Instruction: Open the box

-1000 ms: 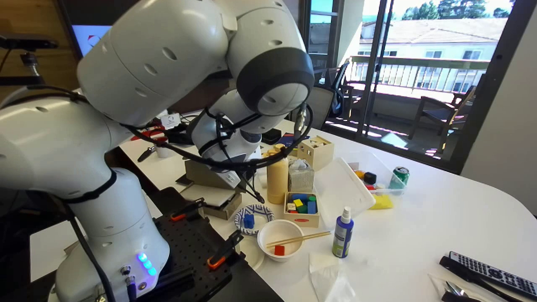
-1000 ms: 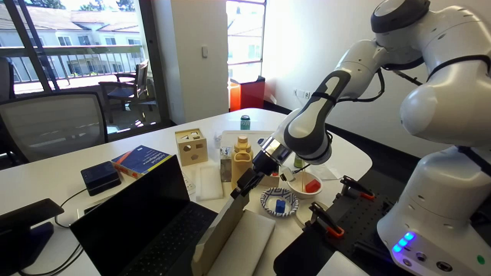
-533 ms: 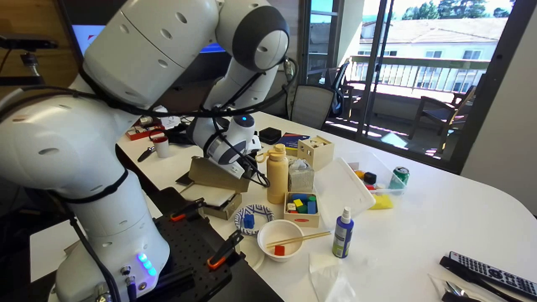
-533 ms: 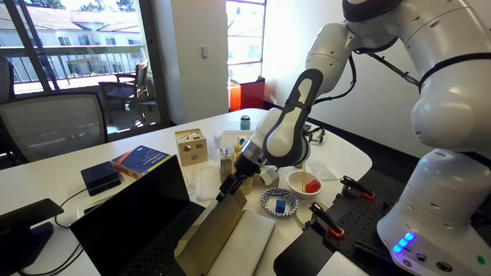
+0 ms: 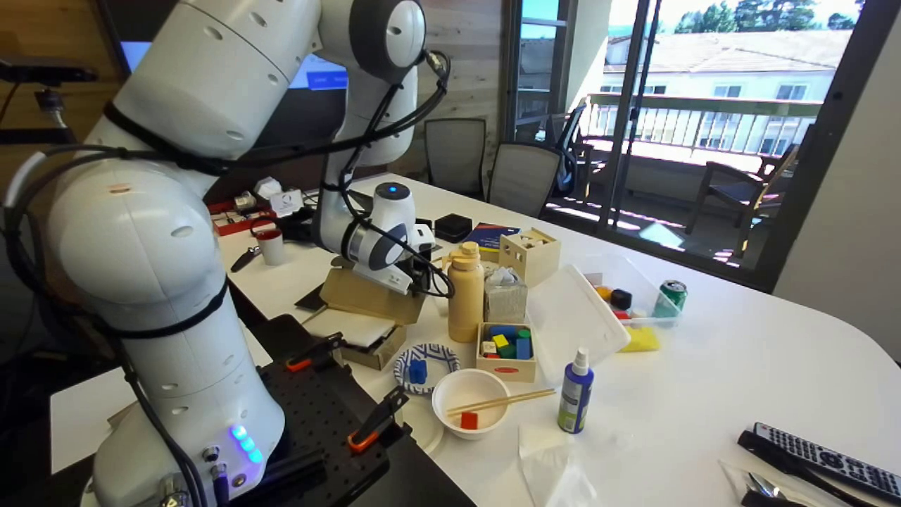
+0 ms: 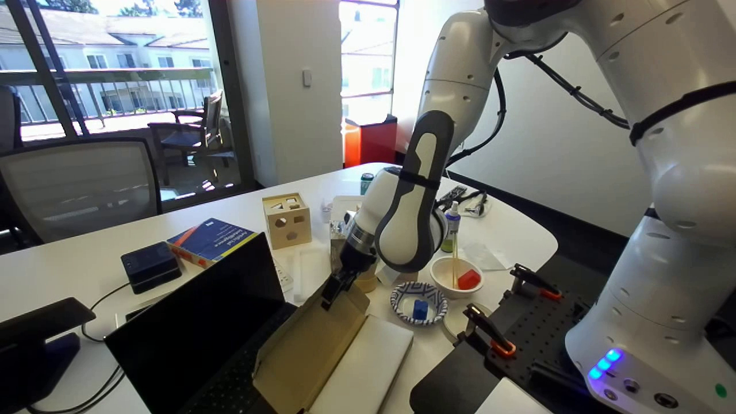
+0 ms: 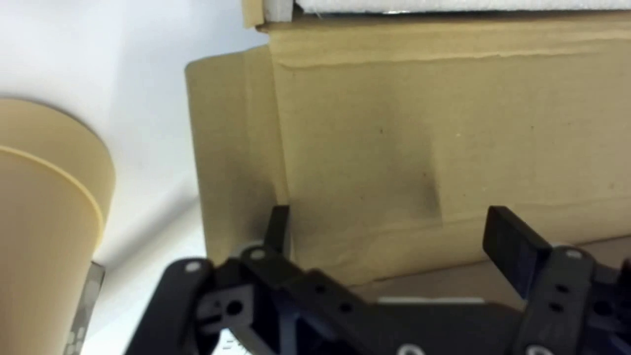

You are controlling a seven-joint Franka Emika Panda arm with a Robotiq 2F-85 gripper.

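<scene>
The box (image 5: 386,346) stands with its flap lid (image 6: 322,345) swung up and leaning back, showing the tan-brown inside. A white slab (image 6: 365,368) lies in its base, and its edge shows at the top of the wrist view (image 7: 443,5). The tan lid fills much of the wrist view (image 7: 365,138). My gripper (image 7: 387,217) is open, its two fingers spread over the lid's inner face with nothing between them. In an exterior view the gripper (image 6: 333,290) is at the lid's upper edge; whether it touches cannot be told.
An open laptop (image 6: 213,322) stands right behind the lid. A tan bottle (image 5: 464,296) is close beside the gripper. A patterned plate (image 5: 426,352) with a blue piece, a white bowl (image 5: 470,394) and a crate of coloured blocks (image 5: 505,370) stand near the box.
The lid has swung from nearly upright to leaning back toward the laptop. My gripper has moved lower and toward the laptop along with it, and the arm has shifted.
</scene>
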